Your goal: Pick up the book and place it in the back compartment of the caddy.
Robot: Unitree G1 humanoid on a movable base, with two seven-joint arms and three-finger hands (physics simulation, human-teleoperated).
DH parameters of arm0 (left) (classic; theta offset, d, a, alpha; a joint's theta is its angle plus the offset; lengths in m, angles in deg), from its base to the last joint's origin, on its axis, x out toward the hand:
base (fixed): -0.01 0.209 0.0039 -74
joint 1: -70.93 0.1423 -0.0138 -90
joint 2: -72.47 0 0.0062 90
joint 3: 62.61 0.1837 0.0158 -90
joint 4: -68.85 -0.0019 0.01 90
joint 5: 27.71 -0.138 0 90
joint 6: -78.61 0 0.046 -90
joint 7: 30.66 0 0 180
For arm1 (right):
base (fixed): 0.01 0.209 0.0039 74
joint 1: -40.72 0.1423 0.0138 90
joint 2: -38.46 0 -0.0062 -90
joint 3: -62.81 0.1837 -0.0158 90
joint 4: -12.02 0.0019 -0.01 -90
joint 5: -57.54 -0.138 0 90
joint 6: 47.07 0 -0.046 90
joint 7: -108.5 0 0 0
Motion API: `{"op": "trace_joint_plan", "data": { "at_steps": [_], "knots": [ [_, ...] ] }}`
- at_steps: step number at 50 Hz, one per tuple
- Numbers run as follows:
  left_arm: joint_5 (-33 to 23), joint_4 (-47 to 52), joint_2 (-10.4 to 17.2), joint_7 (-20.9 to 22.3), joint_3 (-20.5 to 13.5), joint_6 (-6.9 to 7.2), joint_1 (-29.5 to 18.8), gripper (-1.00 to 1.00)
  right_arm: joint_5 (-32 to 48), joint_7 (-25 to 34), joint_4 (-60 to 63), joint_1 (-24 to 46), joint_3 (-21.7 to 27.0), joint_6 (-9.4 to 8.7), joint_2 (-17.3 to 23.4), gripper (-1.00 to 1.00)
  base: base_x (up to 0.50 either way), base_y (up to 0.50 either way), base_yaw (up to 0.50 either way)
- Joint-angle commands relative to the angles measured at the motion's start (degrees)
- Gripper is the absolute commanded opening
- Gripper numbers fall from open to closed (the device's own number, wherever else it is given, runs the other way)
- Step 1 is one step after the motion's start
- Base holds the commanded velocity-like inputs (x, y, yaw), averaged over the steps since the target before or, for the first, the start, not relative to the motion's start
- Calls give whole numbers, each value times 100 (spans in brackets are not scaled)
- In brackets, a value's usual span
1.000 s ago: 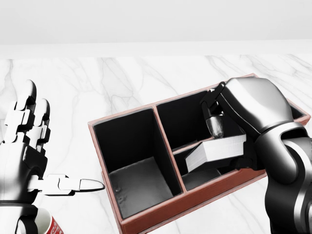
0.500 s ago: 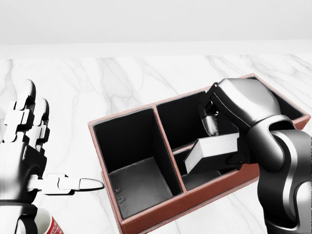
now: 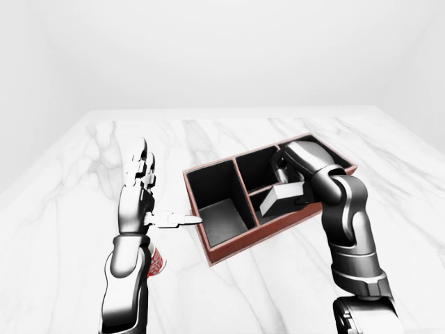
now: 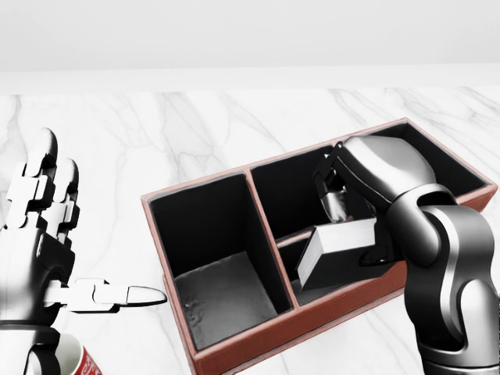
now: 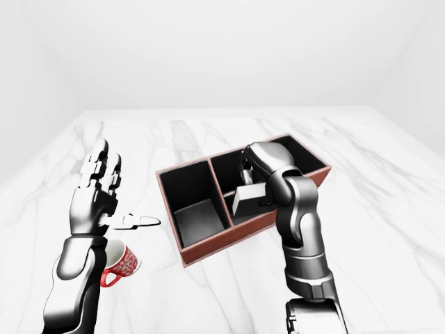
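Observation:
The caddy (image 4: 312, 312) is a red-brown box with a black inside: one long compartment on the left, two smaller ones in the middle and another at the right end. The book (image 4: 337, 248), grey with white page edges, hangs tilted over the divider between the two middle compartments. Its lower left corner dips into the lower middle one. My right hand (image 4: 353, 228) is shut on the book, with fingers (image 4: 334, 205) on top and the thumb underneath. My left hand (image 4: 82, 234) is held up open at the left of the head view, apart from the caddy, with its thumb pointing toward the box.
A red patterned mug (image 5: 122, 262) stands on the white marble table (image 4: 195, 133) under my left forearm. The table's top edge meets a plain white wall. My right forearm (image 4: 453, 297) crosses the caddy's right end.
My right hand has drawn left and lower over the caddy's right side. The book has tipped steeper, its left end sinking into the box. The left hand has not moved.

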Motion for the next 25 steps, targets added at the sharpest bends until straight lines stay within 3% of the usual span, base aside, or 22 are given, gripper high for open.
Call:
{"op": "trace_joint_plan", "data": {
  "at_steps": [1, 25],
  "knots": [
    [-9, 4, 1, -5, -1, 0, -6, 100, 47, -1, -170, 63, 19, 0, 5, -100, 0, 0, 0],
    [-13, -31, 7, 5, -10, 0, -7, 100, -86, -251, -656, 197, -5, 0, 18, -100, 0, 0, 0]
  ]
}}
